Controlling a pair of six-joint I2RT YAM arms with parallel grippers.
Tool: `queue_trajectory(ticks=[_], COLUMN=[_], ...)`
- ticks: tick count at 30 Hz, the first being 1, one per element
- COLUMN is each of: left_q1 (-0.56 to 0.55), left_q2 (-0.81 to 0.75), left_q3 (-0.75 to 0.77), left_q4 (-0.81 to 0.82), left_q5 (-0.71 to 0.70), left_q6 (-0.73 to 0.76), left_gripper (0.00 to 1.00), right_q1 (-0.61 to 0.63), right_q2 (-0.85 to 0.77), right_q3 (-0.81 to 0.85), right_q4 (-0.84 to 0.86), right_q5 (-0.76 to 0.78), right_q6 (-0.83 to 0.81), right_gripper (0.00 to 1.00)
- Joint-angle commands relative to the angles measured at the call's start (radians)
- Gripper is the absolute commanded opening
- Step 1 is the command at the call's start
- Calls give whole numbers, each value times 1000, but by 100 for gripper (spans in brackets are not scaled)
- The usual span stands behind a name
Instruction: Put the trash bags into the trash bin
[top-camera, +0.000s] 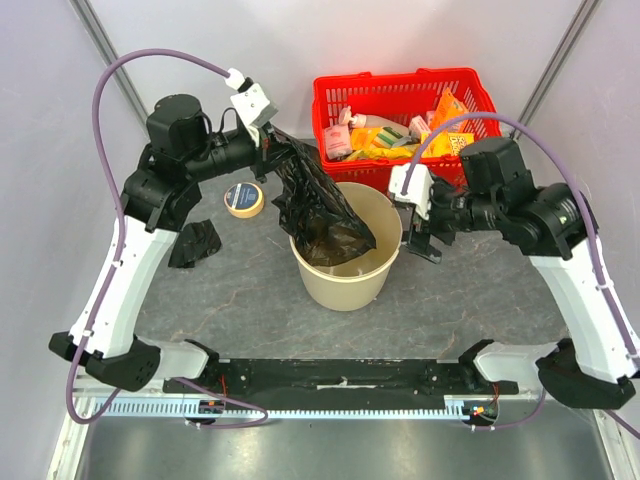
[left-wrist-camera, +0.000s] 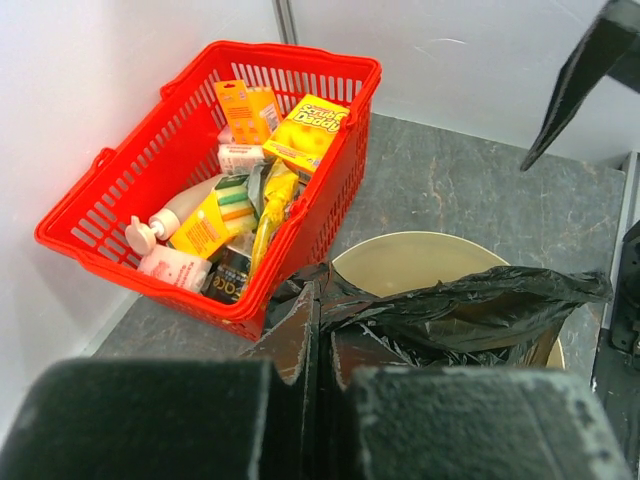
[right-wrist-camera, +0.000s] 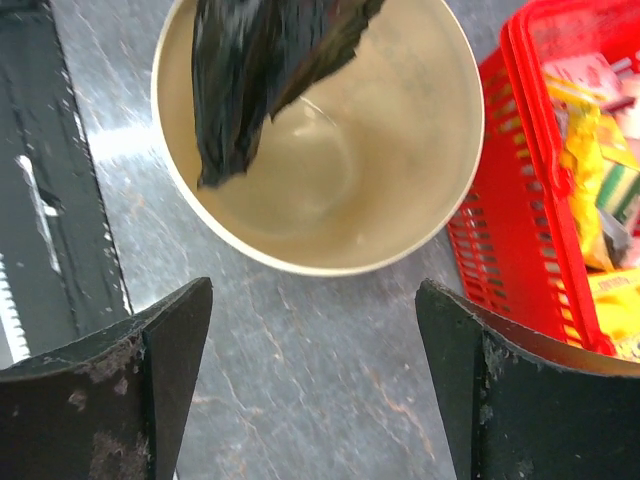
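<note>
The beige trash bin (top-camera: 345, 285) stands mid-table. My left gripper (top-camera: 275, 150) is shut on a black trash bag (top-camera: 322, 205) that hangs down over the bin's left rim, its lower end inside the opening. The left wrist view shows the gripper (left-wrist-camera: 322, 300) pinching the bag (left-wrist-camera: 470, 310) above the bin (left-wrist-camera: 420, 260). A second black trash bag (top-camera: 195, 243) lies crumpled on the table at the left. My right gripper (top-camera: 425, 245) is open and empty beside the bin's right rim; its wrist view shows the gripper (right-wrist-camera: 315, 300), the bin (right-wrist-camera: 400, 210) and the hanging bag (right-wrist-camera: 250, 70).
A red plastic basket (top-camera: 405, 95) full of packages stands behind the bin, close to its rim, and shows in both wrist views (left-wrist-camera: 130, 200) (right-wrist-camera: 520, 210). A roll of tape (top-camera: 243, 199) lies left of the bin. Walls close the back and sides.
</note>
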Motion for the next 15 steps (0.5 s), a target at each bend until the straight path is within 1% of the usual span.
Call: queue_trajectory(ticks=[1,4,7,13,15], left_q1=[-24,-32,-41,-61,-65], left_q2=[16,29,43,62,65], left_q3=[53,61,67,87,88], left_q4=[-3,-3,-4,-9,-9], left_q5=[-18,-46,-61,-80,-74], left_q6=[9,16,19,32,32], left_gripper=[2,2,2,2,2], right_q1=[-1,-1,-1,0,0], right_q2=[61,104,127,168,185], right_q3=[91,140,152,135,116], right_q4=[79,96,131,176,198], right_q5=[-165,-279,-337,-371,-357], right_q6=[104,145,190,226,236], right_gripper=[91,94,97,98,98])
